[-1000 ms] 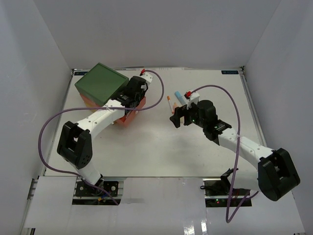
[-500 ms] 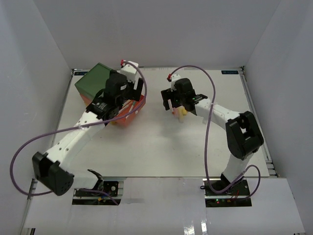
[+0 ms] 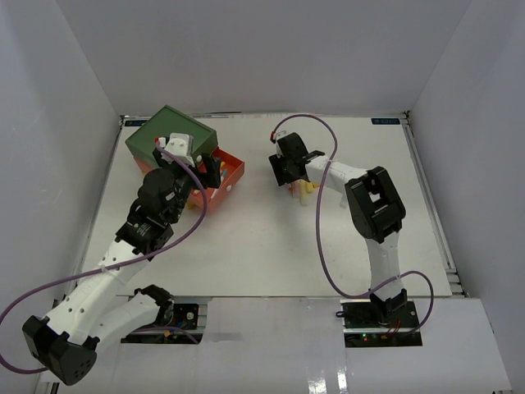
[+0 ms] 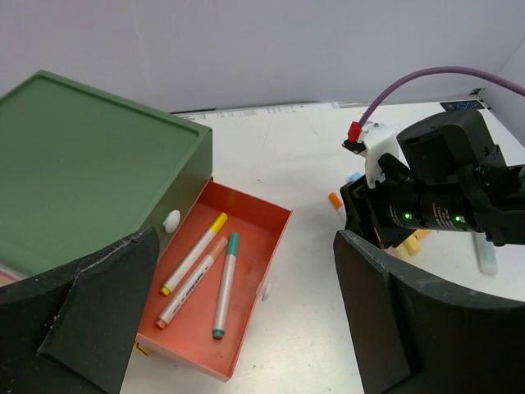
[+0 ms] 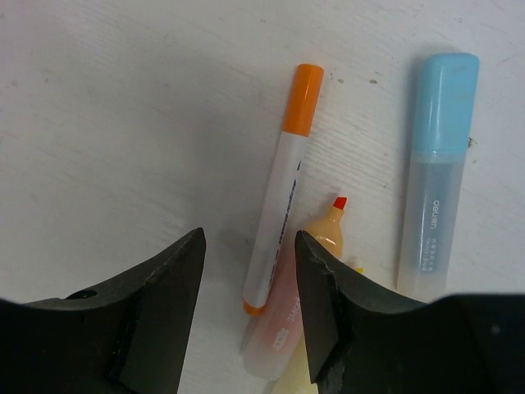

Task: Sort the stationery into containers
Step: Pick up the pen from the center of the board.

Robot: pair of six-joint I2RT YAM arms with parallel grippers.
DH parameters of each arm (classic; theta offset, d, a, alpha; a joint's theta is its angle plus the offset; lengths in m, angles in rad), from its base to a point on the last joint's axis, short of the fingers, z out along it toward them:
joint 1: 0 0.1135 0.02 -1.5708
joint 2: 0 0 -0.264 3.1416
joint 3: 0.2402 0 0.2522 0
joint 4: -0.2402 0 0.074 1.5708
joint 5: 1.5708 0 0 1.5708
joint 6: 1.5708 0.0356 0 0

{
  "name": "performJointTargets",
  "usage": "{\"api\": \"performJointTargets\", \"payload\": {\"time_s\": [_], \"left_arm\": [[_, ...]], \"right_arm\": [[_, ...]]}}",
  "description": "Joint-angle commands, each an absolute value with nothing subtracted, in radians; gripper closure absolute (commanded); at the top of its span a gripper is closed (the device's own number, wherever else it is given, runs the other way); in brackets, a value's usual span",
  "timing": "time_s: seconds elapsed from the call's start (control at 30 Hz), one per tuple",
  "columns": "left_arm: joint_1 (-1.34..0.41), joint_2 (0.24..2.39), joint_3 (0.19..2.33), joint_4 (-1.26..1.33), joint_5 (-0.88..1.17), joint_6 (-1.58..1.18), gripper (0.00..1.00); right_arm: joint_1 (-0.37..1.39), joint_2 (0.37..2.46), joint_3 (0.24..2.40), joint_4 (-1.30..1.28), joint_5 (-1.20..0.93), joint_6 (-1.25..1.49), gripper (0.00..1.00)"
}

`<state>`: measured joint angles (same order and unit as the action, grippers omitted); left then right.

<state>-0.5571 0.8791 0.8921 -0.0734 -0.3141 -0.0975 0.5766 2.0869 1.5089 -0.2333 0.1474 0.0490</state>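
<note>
My left gripper (image 4: 246,238) stands wide apart and holds nothing. It hangs above the orange-red plastic drawer (image 4: 267,238), which is pulled out of the small cube-shaped chest with the dark green top (image 4: 90,156). In this drawer three thin things lie side by side: a yellow-capped pen (image 4: 194,254), a pale pink pen (image 4: 193,281) and a teal-capped pen (image 4: 224,284). My right gripper (image 5: 248,238) is low over the white table (image 5: 123,107) with its jaws partly apart. The lower end of a thin white pen with an orange cap (image 5: 283,180) lies between them, not clamped (bare table shows between the left finger and the pen). A stubby peach-orange marker (image 5: 308,271) lies against this pen, and a pale blue marker (image 5: 436,172) lies near on the right.
</note>
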Motion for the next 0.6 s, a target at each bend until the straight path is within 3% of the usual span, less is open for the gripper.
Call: {"api": "performJointTargets", "payload": {"time_s": [0.0, 0.33, 0.5, 0.57], "left_arm": [[-0.546, 0.861, 0.887, -0.034, -0.313, -0.120, 0.02], [-0.522, 0.867, 0.888, -0.040, -0.279, -0.135, 0.02], [-0.512, 0.879, 0.891, -0.040, -0.236, -0.164, 0.02], [-0.512, 0.893, 0.899, -0.041, -0.209, -0.179, 0.02]], "right_arm": [[0.578, 2.118, 1.575, -0.247, 0.179, 0.058, 0.46], [0.578, 2.171, 1.585, -0.252, 0.193, 0.080, 0.56], [0.580, 2.142, 1.530, -0.244, 0.189, 0.106, 0.82], [0.580, 2.096, 1.499, -0.216, 0.157, 0.113, 0.86]]}}
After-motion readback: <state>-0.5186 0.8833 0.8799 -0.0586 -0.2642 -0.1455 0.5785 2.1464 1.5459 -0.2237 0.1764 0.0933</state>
